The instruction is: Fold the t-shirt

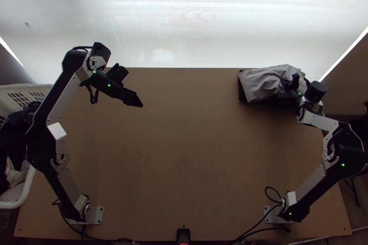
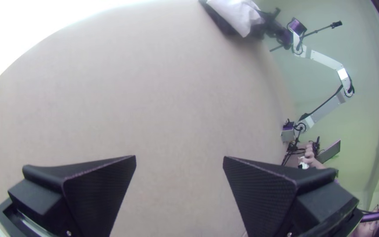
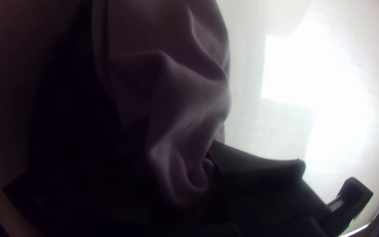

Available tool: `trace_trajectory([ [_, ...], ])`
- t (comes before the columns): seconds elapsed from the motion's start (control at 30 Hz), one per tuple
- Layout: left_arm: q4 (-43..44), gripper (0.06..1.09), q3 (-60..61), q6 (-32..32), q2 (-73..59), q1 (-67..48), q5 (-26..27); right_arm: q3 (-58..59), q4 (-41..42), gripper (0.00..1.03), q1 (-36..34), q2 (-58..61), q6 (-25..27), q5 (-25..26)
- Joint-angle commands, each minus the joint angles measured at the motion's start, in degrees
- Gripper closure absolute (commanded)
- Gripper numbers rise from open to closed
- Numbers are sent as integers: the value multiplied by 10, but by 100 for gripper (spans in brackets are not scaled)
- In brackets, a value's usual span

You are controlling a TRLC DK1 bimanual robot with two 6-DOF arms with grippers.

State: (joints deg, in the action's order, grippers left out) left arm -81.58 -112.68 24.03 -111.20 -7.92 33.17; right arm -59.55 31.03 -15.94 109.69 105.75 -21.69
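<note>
In the top view the grey t-shirt (image 1: pixel 260 82) lies bunched at the table's far right, with dark cloth (image 1: pixel 241 91) under its edge. My right gripper (image 1: pixel 286 94) is at the t-shirt's right part. The right wrist view shows wrinkled grey fabric (image 3: pixel 185 92) running down between the fingers of my right gripper (image 3: pixel 202 175), which is shut on it; the dark finger at one side is hard to make out. Over the table's far left hangs my left gripper (image 1: pixel 137 99), away from the cloth. In the left wrist view my left gripper (image 2: pixel 179 160) stands open, nothing between its fingers.
A white basket (image 1: pixel 23 192) holding dark and light clothes stands beside the table's left edge. Bare tabletop (image 1: pixel 184 153) lies between the arms. Black cables (image 1: pixel 260 231) run along the near edge, and a bright white sheet (image 1: pixel 193 29) is behind the table.
</note>
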Motion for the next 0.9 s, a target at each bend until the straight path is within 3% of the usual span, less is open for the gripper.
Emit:
trace_trajectory([
  [0.0, 0, 12, -19, -2, -12, -2, 0, 1, 1, 100, -9, 18, -123, 5],
  [0.03, 0, 12, -21, -2, -14, -2, 0, 2, 0, 97, -8, 17, -158, 6],
  [0.07, 0, 12, -23, -2, -16, -2, 0, 8, 0, 79, -8, 10, -190, 6],
  [0.13, 0, 12, -26, -3, -21, -2, 0, 21, -1, 25, -9, -12, -243, 5],
  [0.17, 0, 12, -27, -3, -23, -2, 0, 24, -1, 3, -9, -24, -264, 6],
  [0.43, 0, 12, -32, -2, -24, 3, 0, 102, -28, 3, -24, -187, -327, 2],
  [0.63, 0, 12, -41, 0, -24, 7, 0, 142, -211, 3, -74, -356, -361, -44],
  [0.73, 0, 12, -47, 2, -27, 10, 1, 92, -301, 3, -74, -388, -446, -48],
  [0.87, 0, 12, -54, 1, -35, 9, 1, -19, -323, 3, -18, -328, -648, -22],
])
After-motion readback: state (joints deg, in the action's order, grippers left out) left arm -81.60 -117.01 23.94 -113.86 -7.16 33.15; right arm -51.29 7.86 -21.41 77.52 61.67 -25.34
